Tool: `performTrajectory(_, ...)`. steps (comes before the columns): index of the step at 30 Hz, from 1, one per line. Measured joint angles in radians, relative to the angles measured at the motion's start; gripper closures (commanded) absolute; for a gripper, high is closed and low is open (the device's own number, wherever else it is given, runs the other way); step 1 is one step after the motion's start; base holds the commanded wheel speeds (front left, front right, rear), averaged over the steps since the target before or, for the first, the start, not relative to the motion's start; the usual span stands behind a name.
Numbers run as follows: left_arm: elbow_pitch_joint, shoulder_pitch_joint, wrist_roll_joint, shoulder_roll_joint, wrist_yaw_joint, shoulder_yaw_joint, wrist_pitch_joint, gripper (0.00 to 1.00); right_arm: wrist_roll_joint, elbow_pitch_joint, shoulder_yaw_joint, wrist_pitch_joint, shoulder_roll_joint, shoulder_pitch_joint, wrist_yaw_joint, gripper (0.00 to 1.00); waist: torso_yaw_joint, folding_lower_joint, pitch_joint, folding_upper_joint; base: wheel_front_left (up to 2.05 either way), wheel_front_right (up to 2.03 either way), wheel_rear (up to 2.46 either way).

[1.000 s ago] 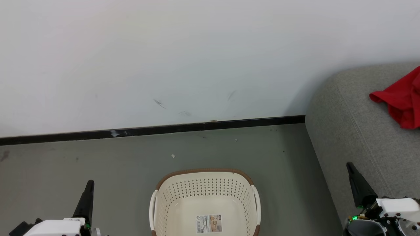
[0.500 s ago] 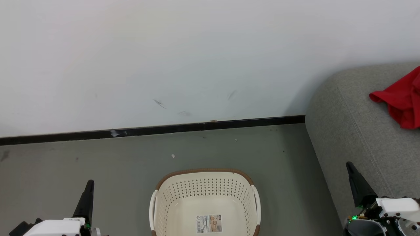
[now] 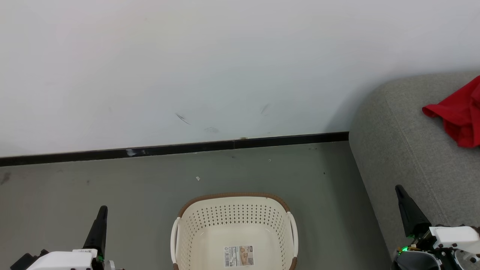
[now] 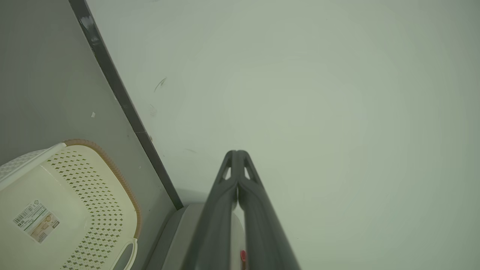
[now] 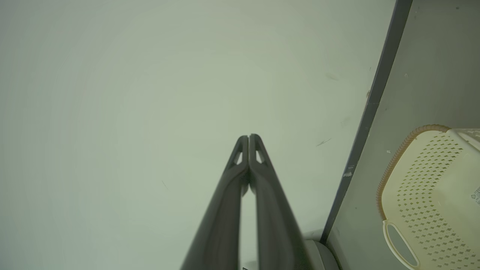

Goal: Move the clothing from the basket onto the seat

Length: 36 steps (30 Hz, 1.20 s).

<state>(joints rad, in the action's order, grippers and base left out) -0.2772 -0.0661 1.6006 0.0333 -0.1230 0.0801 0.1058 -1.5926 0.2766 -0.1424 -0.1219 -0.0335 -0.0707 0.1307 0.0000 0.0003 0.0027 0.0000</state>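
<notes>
left gripper point(image 3: 102, 208): fingers pressed together, tips touching, nothing held; points up the head view toward the wall point(image 3: 225, 75).
right gripper point(image 3: 399, 188): likewise closed and empty, over the seat point(image 3: 397, 150).
basket point(image 3: 232, 195): on the floor point(image 3: 112, 176) between the two grippers; bare bottom with sticker point(image 3: 239, 255) showing, near edge cut off.
clothing point(image 3: 459, 116): red heap on the seat, up and right of the right fingers, well apart; right arm nearer.
judgement: nothing seen left to lift.
</notes>
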Motion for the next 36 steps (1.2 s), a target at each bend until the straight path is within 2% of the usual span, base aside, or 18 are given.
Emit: performTrajectory(36,0.001,0.0,0.0,0.0,0.0,0.0,0.0,1.0,0.0,-0.002,0.003,0.0,0.0,0.0,0.0,1.0,0.0,-0.0001,0.0,0.0,0.0,0.0,0.0)
